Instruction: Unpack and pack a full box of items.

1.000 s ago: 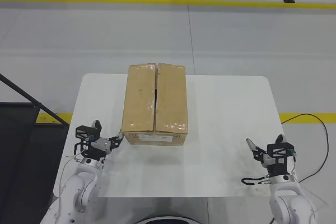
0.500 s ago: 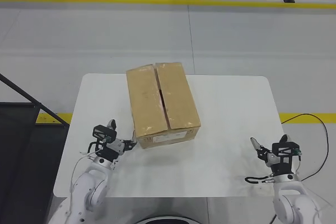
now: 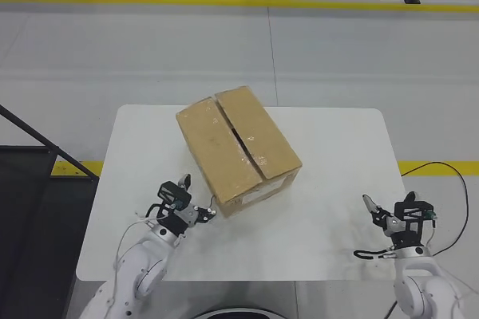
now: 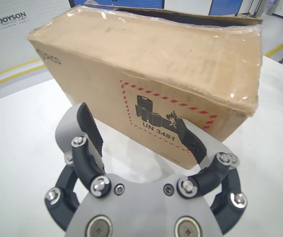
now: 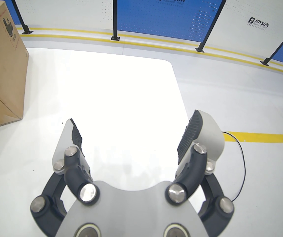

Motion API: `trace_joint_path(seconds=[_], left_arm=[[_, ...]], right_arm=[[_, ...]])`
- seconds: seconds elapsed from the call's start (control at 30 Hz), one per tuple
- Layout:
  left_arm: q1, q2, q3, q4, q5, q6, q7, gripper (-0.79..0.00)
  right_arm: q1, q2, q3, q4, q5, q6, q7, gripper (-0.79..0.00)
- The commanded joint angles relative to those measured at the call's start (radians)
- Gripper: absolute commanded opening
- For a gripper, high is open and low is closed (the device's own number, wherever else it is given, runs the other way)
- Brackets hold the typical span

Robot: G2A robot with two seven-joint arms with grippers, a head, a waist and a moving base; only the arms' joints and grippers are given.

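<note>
Begin nearest: left gripper [image 3: 204, 214] at the near left, fingers spread wide with nothing between them, tips at the near corner of the box [image 3: 238, 147] and apparently touching its long left side. Across at the near right, right gripper [image 3: 387, 206], likewise spread and empty, well apart from the box.

Judge the step as swinging the box round to suit opening. Push low on that corner and slowly, to slide rather than tip. Stop once the seam along the top lies within reach of both arms.

Farther in, find the box skewed on the left-centre of the table [image 3: 335, 159], flaps down, a dark gap along the seam. Count the glossy tape on its top edges as the likely hindrance. Off the table's right side, note a black cable [image 5: 242, 164] on the floor, well apart from the box.
</note>
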Motion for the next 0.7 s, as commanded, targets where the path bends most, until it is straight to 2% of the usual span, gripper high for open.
trace_joint_path(seconds=[0.0,0.17,0.47,0.67], left_arm=[[-0.003,0.001,0.006,-0.001,0.016,-0.022,0.006,0.000],[0.004,0.007,0.003,0.005,0.067,-0.079,0.049,0.000],[0.026,0.016,-0.066,0.054,0.044,-0.077,0.093,0.000],[0.010,0.012,-0.040,0.052,0.051,-0.064,0.088,0.000]], right_arm=[[0.000,0.000,0.004,0.001,0.003,-0.002,-0.001,0.000],[0.001,-0.002,0.008,0.004,0.007,-0.004,-0.001,0.000],[0.004,-0.004,0.010,0.005,0.003,-0.010,0.006,0.000],[0.003,-0.006,0.009,-0.002,-0.006,-0.009,0.010,0.000]])
